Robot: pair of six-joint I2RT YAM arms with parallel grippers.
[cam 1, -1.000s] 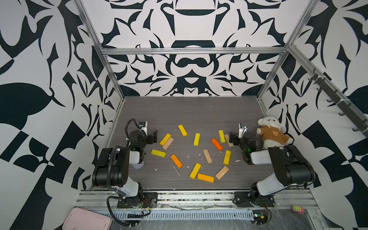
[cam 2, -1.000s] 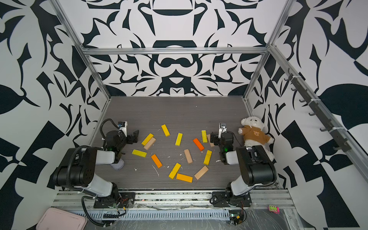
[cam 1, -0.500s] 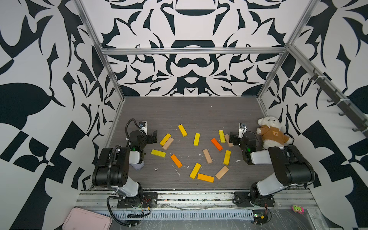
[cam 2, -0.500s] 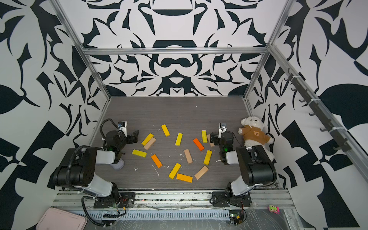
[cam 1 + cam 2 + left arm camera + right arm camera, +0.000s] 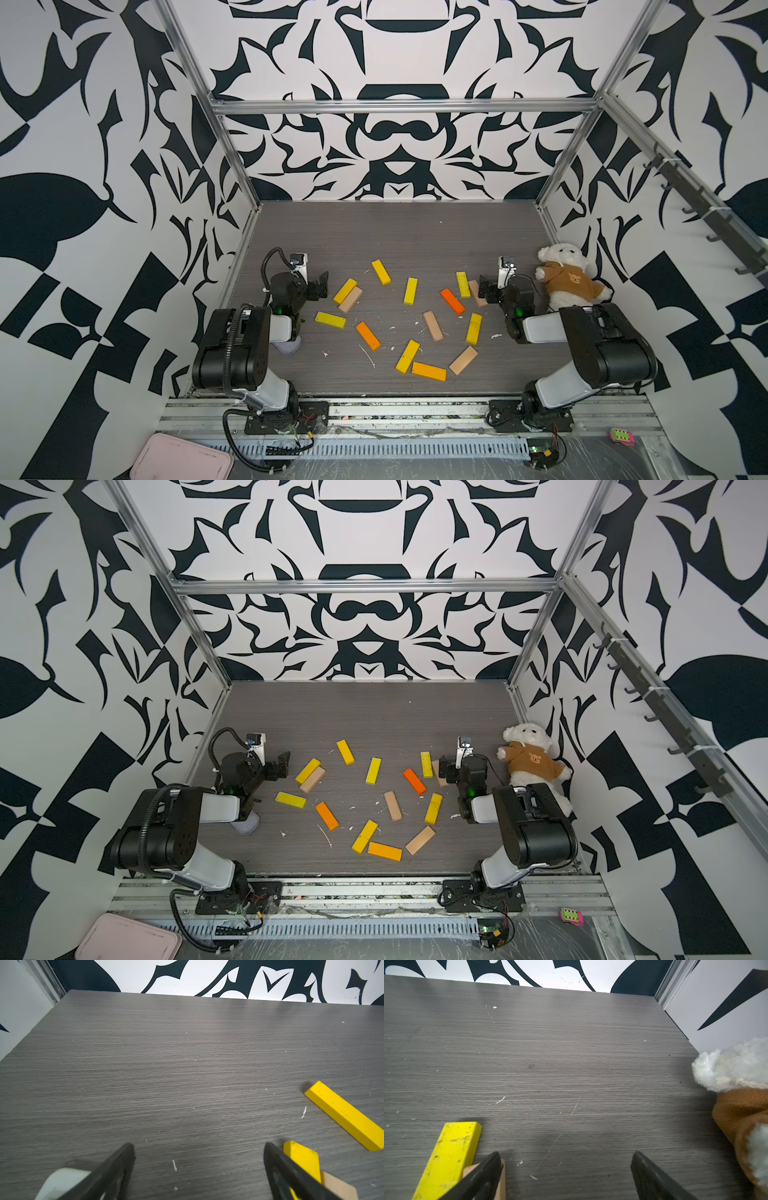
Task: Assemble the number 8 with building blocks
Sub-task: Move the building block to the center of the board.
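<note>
Fourteen building blocks (image 5: 433, 326) lie flat and scattered in a loose ring on the near half of the grey bench (image 5: 395, 232), most of them apart from one another and pointing different ways. The left gripper (image 5: 197, 1148) sits low at the left edge of the scatter, jaws spread wide and holding no block. In the left wrist view one of its fingers (image 5: 291, 1178) overlaps a yellow block (image 5: 303, 1159) that lies long side against long side with a tan block (image 5: 338, 1188), while a second yellow block (image 5: 345, 1114) lies apart beyond them. The right gripper (image 5: 565, 1154) is low at the right edge of the scatter, jaws equally wide and empty. Just beside one of its fingers (image 5: 481, 1176) lies a scuffed yellow block (image 5: 448, 1157), with a half-hidden tan block (image 5: 501, 1178) touching it and tucked partly under that finger. In a top view a red-orange block (image 5: 452, 301) lies near this pair, toward the middle. Closest to the arm bases, a slanted yellow block (image 5: 407, 356) meets one end of an orange block (image 5: 429, 371), and a pale tan block (image 5: 463, 360) lies just beside the other end. A white teddy bear (image 5: 567, 280) in a brown shirt leans against the right wall, behind the right arm.
</note>
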